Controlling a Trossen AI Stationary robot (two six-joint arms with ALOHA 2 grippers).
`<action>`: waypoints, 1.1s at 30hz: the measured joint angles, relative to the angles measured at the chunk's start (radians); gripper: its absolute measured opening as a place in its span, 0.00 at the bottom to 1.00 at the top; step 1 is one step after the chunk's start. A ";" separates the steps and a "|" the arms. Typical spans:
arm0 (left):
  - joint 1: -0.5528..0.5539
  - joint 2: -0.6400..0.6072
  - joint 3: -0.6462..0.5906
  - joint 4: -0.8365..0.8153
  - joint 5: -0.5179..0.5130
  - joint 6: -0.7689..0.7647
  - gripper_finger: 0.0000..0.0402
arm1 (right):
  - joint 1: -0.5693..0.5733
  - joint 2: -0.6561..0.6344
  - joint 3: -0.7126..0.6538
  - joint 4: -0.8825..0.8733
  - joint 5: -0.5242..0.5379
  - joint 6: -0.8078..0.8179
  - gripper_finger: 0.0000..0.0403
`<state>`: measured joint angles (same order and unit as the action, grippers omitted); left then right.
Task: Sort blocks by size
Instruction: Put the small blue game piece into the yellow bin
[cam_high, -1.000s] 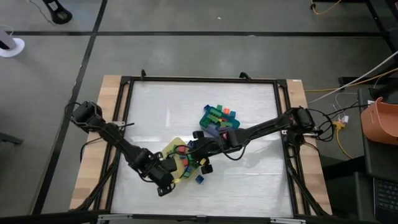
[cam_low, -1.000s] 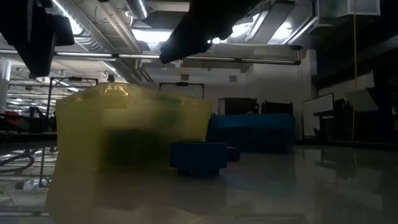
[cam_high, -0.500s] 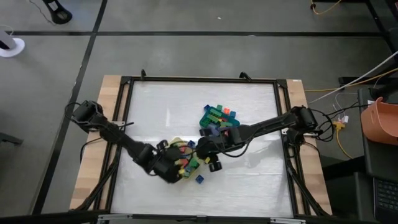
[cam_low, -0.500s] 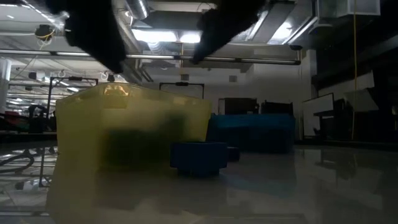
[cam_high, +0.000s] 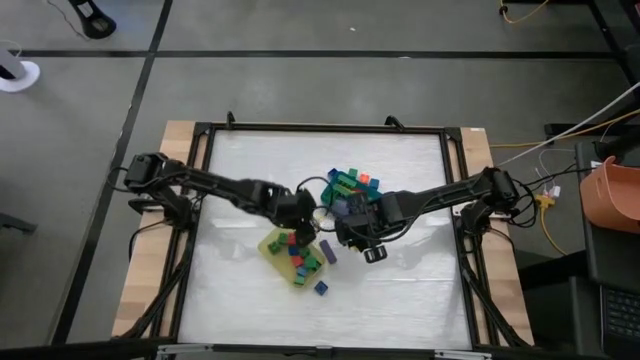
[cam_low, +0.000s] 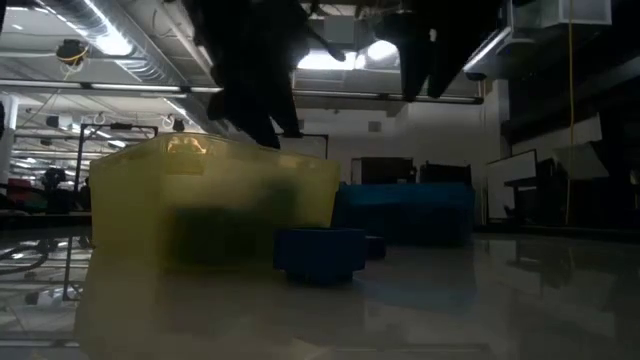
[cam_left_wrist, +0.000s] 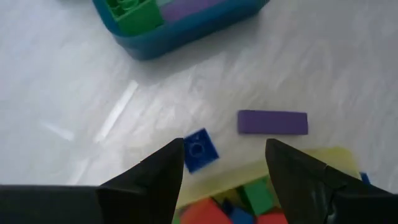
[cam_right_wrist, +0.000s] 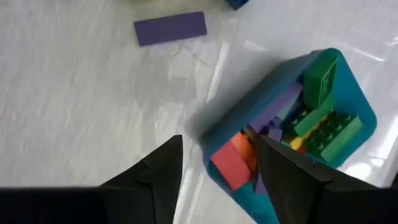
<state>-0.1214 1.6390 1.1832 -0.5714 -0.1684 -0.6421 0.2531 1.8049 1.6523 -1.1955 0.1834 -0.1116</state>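
Purple bar (cam_left_wrist: 272, 122) lies loose on worktop (cam_high: 400, 160) betw. yellow tray (cam_high: 272, 248) and teal tray (cam_right_wrist: 292, 81), a blue cube (cam_left_wrist: 199, 150) just beside yellow rim. Left pincer (cam_left_wrist: 224, 163) and right pincer (cam_right_wrist: 219, 155) both apart, empty, above trays.

Two trays on the counter (cam_high: 250, 160): one tray (cam_high: 345, 192) near centre, the other (cam_high: 272, 247) front-left of it, blocks in both. Loose bar (cam_left_wrist: 272, 122) lies between them; loose cube (cam_high: 321, 288) sits just front of the front-left tray.
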 joint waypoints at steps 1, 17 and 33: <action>0.018 0.000 0.000 -0.003 0.022 0.021 0.53 | 0.000 -0.005 -0.009 0.001 0.002 -0.002 0.50; 0.084 0.107 0.000 0.032 0.062 0.238 0.53 | -0.126 -0.071 -0.239 0.077 -0.001 -0.072 0.50; 0.111 0.186 0.002 0.064 0.243 0.222 0.53 | -0.151 -0.071 -0.366 0.099 -0.019 -0.103 0.50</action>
<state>-0.0101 1.8248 1.1852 -0.5078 0.0743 -0.4196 0.1020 1.7336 1.2865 -1.0963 0.1647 -0.2146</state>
